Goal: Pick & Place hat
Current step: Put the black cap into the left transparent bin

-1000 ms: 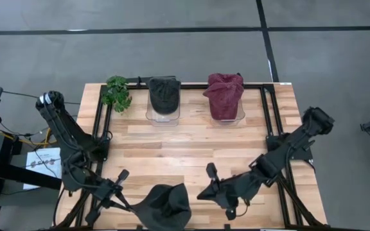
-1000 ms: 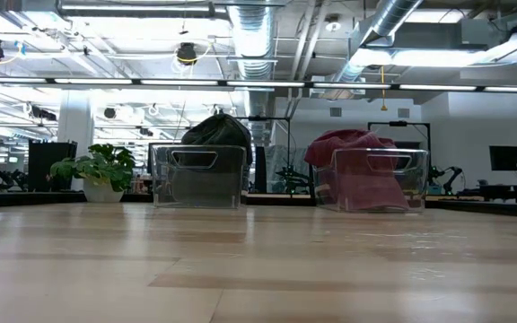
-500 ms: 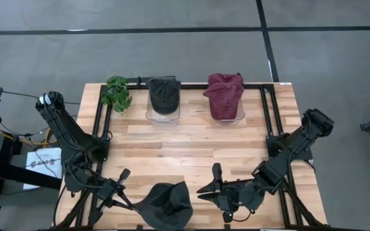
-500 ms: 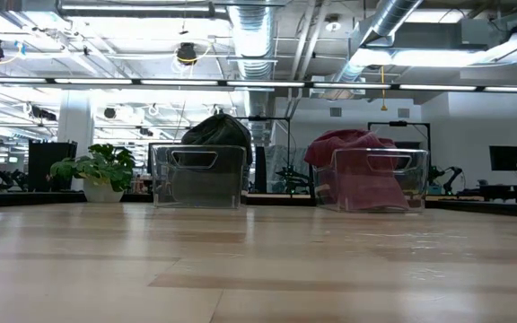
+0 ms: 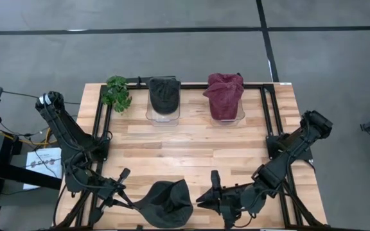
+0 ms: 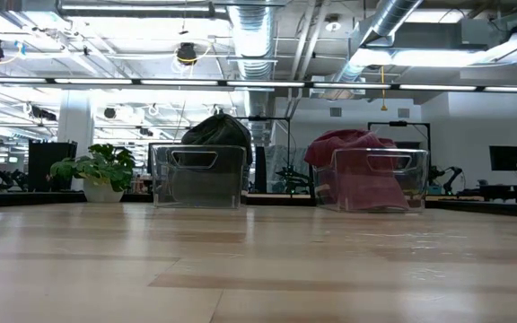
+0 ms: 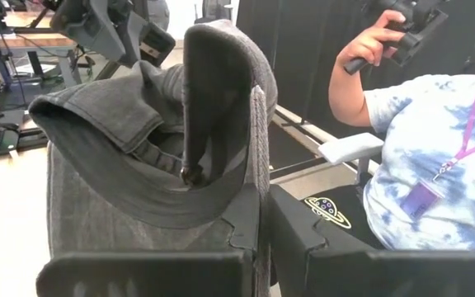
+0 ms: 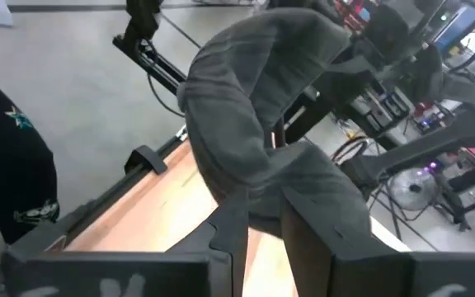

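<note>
The grey hat [image 5: 166, 202] hangs bunched at the table's near edge btwn both arms, left gripper [image 5: 128, 204] nipped tight on its fabric and right gripper [image 5: 199, 197] part open at its other side w/ no fabric held in it yet, so imo uneven pulling could slip it off the edge.

Open-plan robotics lab: exposed ceiling ducts [image 6: 257, 36], other arm rigs [image 6: 445, 175] behind

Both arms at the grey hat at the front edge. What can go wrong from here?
1. The grey hat hangs over the table near its front edge; a slip may drop it.
2. The left gripper pinches only a bit of the crown fabric, so the hold may be thin.
3. The right gripper is close by; the arms might pull against each other.
</note>
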Available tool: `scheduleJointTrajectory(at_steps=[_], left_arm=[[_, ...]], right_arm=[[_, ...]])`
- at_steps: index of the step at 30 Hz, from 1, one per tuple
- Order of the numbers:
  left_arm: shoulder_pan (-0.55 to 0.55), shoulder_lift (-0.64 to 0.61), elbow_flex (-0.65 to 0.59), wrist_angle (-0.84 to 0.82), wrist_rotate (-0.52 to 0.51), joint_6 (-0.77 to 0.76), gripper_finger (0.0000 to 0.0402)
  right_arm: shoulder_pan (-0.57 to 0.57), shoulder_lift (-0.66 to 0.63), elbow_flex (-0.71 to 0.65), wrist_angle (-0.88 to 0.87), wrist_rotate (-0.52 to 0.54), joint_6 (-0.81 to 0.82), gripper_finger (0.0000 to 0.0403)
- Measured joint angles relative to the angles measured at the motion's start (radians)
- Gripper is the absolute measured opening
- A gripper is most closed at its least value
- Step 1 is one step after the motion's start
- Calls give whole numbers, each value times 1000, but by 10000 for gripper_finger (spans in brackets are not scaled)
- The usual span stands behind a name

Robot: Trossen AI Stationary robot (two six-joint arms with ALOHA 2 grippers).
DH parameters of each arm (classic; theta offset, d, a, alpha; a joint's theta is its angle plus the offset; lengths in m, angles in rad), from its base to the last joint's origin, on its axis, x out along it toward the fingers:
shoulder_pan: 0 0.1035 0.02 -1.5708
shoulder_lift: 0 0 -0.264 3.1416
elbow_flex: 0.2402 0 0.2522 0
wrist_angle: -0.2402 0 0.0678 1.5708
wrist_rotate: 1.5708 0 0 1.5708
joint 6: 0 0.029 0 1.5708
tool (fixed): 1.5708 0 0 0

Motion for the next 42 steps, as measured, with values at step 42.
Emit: scheduleJointTrajectory(at_steps=[42], left_arm=[[11,0,0,2,-63,6,17]], right_arm=[[-21,0,0,23,-131,-224,194]])
